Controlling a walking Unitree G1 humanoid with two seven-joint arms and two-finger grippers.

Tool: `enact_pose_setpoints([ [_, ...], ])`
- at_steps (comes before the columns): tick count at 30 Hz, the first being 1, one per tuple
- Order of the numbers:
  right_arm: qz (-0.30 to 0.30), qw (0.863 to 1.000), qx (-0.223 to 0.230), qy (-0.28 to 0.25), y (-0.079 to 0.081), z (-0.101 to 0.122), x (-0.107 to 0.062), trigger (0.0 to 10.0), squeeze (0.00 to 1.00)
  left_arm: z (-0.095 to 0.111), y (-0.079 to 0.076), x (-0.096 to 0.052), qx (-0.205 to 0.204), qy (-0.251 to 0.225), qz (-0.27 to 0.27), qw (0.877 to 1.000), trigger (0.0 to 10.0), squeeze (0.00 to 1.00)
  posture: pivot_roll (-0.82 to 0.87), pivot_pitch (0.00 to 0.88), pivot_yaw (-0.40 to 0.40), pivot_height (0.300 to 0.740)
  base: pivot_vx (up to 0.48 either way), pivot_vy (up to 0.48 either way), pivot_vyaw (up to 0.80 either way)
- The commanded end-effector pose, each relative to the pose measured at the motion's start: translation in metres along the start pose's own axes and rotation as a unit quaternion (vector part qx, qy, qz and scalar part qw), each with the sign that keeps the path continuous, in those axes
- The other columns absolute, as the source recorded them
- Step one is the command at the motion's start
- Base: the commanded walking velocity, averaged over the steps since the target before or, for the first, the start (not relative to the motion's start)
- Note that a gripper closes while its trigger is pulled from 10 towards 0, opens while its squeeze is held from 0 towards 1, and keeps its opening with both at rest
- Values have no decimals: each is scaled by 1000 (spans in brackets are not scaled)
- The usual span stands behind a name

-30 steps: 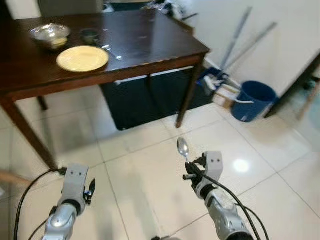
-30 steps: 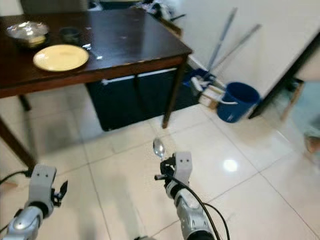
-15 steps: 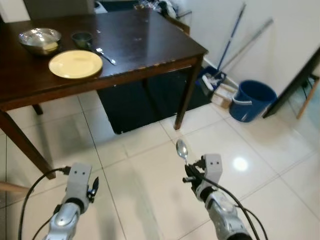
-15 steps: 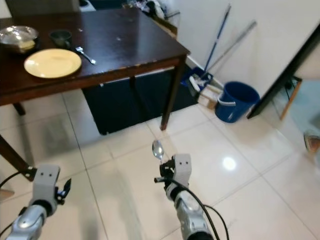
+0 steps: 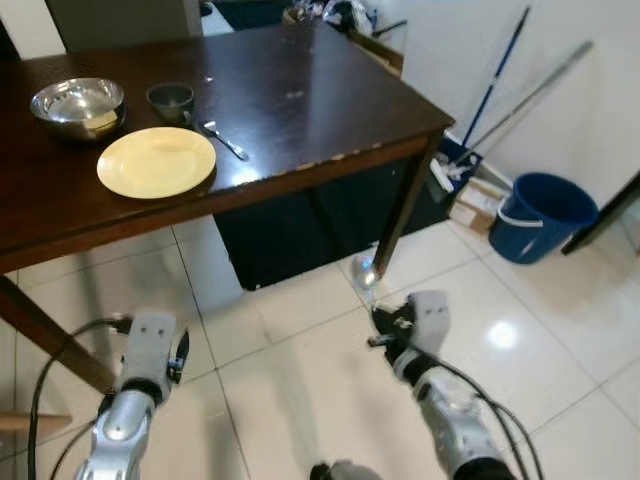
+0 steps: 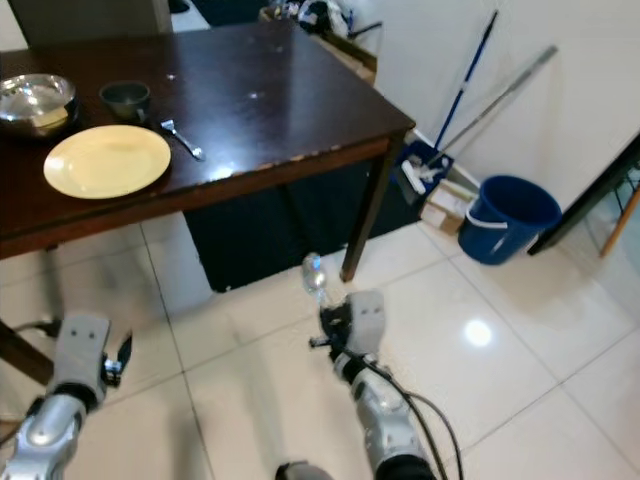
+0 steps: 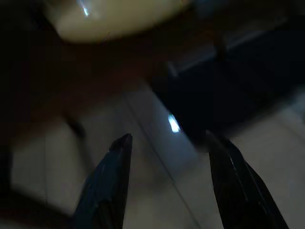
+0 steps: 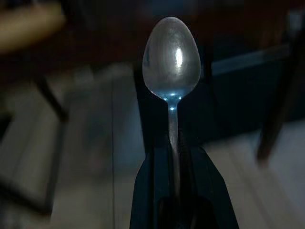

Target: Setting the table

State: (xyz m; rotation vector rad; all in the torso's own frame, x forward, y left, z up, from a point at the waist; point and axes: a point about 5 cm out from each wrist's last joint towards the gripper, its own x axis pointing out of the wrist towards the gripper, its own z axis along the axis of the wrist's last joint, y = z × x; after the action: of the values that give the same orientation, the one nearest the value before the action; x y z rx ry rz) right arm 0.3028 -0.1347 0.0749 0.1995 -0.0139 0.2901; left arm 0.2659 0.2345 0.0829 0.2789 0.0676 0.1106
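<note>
My right gripper point(image 5: 385, 322) is shut on the handle of a metal spoon point(image 8: 171, 62), whose bowl point(image 5: 365, 272) points forward over the tiled floor in front of the table. On the dark wooden table point(image 5: 300, 95) lie a yellow plate point(image 5: 156, 162), a fork point(image 5: 222, 140) to its right, a small dark cup point(image 5: 171, 98) and a steel bowl point(image 5: 78, 101). My left gripper point(image 7: 167, 181) is open and empty, low at the left near the table edge.
A blue bucket point(image 5: 543, 217) and mop handles point(image 5: 505, 75) lean by the wall at the right. A table leg point(image 5: 405, 210) stands just beyond the spoon. A dark mat lies under the table. A cable point(image 5: 45, 400) loops by the left arm.
The camera has come closer to the table, which now looms larger. The right gripper still holds the spoon about level; the left gripper stays open.
</note>
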Motion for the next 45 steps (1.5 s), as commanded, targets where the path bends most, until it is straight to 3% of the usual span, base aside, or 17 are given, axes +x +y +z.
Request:
enact_pose_setpoints([
  [1, 7, 1000, -1, -18, 2, 13, 4, 10000, 0, 16, 10, 5, 1, -23, 15, 1000, 10000, 43, -68, 44, -5, 740, 480, 0, 0],
  [2, 15, 999, -9, -41, 2, 27, 8, 10000, 0, 34, 14, 11, 0, -52, 18, 998, 10000, 39, -68, 42, -3, 740, 472, 0, 0],
  [3, 15, 999, -9, -41, 2, 27, 8, 10000, 0, 34, 14, 11, 0, -52, 18, 998, 10000, 39, -68, 42, -3, 740, 472, 0, 0],
  [6, 60, 995, -29, -81, 8, 59, 19, 10000, 0, 70, 17, 22, -8, -107, 12, 994, 10000, 35, -70, 40, 4, 740, 480, 0, 0],
  [11, 123, 989, -32, -79, 23, 71, 20, 10000, 0, 89, 18, 16, -22, -129, 19, 991, 10000, 35, -67, 42, 5, 740, 474, 0, 0],
  [22, 115, 991, -28, -61, 23, 69, 18, 10000, 0, 81, 19, 9, -22, -100, 20, 995, 10000, 31, -54, 44, 5, 740, 463, 0, 0],
  [36, 188, 982, -2, -14, 34, 68, 23, 10000, 0, 88, 23, 2, -21, -94, 26, 995, 10000, 16, -38, 54, -5, 740, 444, 0, 0],
  [40, 209, 978, -4, 22, 36, 63, 24, 10000, 0, 96, 28, -4, -11, -77, -45, 996, 10000, 0, -27, 63, -10, 740, 63, 0, 0],
  [41, 209, 977, -14, 30, 36, 61, 24, 10000, 0, 99, 28, -9, -1, -70, -89, 994, 10000, 0, -20, 67, -11, 740, 0, 0, 0],
  [43, 202, 977, -29, 54, 33, 57, 25, 10000, 0, 107, 27, -24, 10, -57, -189, 980, 10000, 0, -20, 67, -11, 740, 0, 0, 0],
  [44, 198, 978, -38, 52, 32, 56, 26, 10000, 0, 115, 29, -35, 31, -54, -244, 968, 10000, 0, -20, 67, -11, 740, 0, 0, 0],
  [45, 198, 978, -38, 52, 32, 56, 26, 10000, 0, 115, 29, -35, 31, -54, -244, 968, 10000, 0, -20, 67, -11, 740, 0, 0, 0],
])
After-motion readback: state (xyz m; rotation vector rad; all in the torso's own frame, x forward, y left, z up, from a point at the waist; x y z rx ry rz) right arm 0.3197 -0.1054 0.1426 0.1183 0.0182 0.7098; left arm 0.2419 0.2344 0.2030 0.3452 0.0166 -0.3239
